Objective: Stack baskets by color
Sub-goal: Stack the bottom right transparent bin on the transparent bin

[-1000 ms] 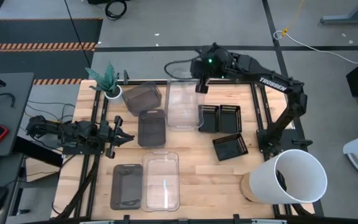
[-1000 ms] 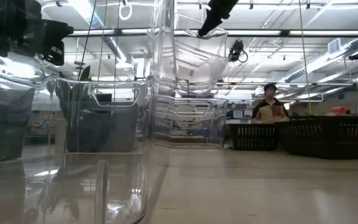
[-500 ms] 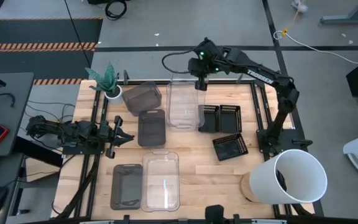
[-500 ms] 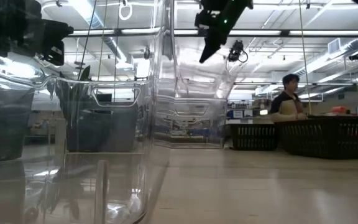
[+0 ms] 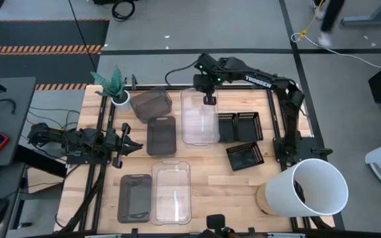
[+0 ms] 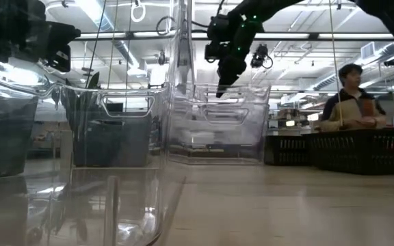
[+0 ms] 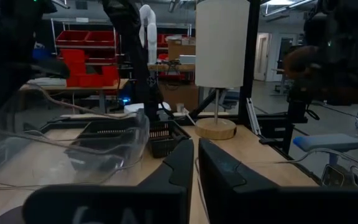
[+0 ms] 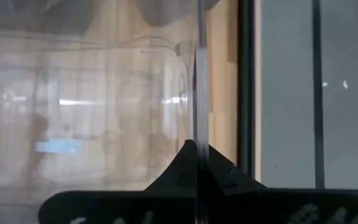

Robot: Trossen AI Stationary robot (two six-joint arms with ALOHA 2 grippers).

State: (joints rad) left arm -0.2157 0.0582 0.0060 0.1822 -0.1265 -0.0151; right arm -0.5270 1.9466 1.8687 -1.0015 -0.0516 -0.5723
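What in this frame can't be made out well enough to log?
- Whether the clear basket that the right gripper pinches by its rim rests on the table or hangs just above it: the near clear basket blocks the low view.
- Contents of the white lampshade: its own wall hides them in the high view.
- Person: cut off by the black baskets.
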